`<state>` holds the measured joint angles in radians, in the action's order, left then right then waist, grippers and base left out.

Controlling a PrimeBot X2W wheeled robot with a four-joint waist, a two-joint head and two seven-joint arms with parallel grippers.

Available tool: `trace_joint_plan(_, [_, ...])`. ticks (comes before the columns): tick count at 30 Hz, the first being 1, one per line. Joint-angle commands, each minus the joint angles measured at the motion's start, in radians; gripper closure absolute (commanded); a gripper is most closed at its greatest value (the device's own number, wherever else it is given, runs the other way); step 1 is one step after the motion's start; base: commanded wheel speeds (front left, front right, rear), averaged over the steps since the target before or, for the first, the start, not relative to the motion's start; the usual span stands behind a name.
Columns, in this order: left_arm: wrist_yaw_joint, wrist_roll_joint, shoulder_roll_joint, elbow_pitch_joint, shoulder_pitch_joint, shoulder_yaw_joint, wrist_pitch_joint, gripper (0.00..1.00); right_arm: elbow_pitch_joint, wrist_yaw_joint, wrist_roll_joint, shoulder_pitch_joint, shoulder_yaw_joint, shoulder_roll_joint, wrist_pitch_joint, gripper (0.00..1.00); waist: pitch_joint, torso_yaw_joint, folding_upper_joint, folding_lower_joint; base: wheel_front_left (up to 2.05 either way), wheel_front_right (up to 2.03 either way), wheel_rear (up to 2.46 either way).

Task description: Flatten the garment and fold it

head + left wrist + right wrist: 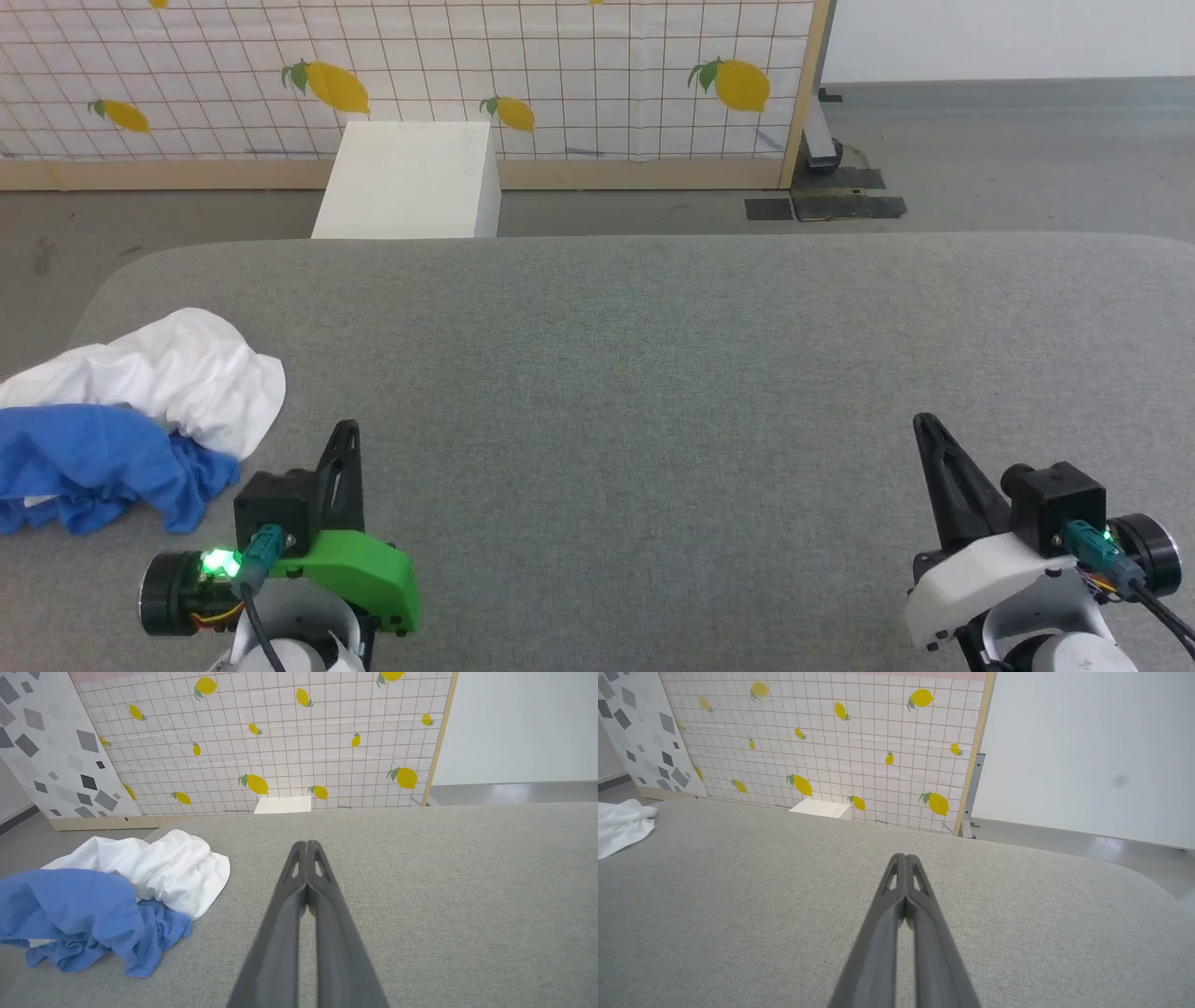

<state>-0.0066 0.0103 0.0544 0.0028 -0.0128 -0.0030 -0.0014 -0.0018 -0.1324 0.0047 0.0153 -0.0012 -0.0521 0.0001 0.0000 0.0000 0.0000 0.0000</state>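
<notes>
Left gripper (346,434) and right gripper (926,425) are both sitting pinched together, empty; garment (177,373) is lying bunched at the grey table's (653,355) left edge, near the left gripper; open surface is stretching between both grippers

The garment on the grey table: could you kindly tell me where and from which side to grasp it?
Probably its white rounded fold, with the left claw coming from the table's middle. The garment lies crumpled at the table's left edge, and that fold bulges toward the shut claw, free of the blue cloth.
</notes>
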Motion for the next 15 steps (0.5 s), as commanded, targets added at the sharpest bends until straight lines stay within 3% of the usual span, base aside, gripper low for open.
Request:
trace_joint_plan(1, [0.007,-0.010,-0.004,-0.003,0.013,0.003,0.001,1.00,0.002,0.002,-0.005,-0.015,0.001,0.002,0.000,1.00,0.000,0.000,0.0000,0.0000,0.00,0.00,0.00])
trace_joint_plan(15, [0.007,-0.010,-0.004,-0.003,0.013,0.003,0.001,1.00,0.002,0.002,-0.005,-0.015,0.001,0.002,0.000,1.00,0.000,0.000,0.0000,0.0000,0.00,0.00,0.00])
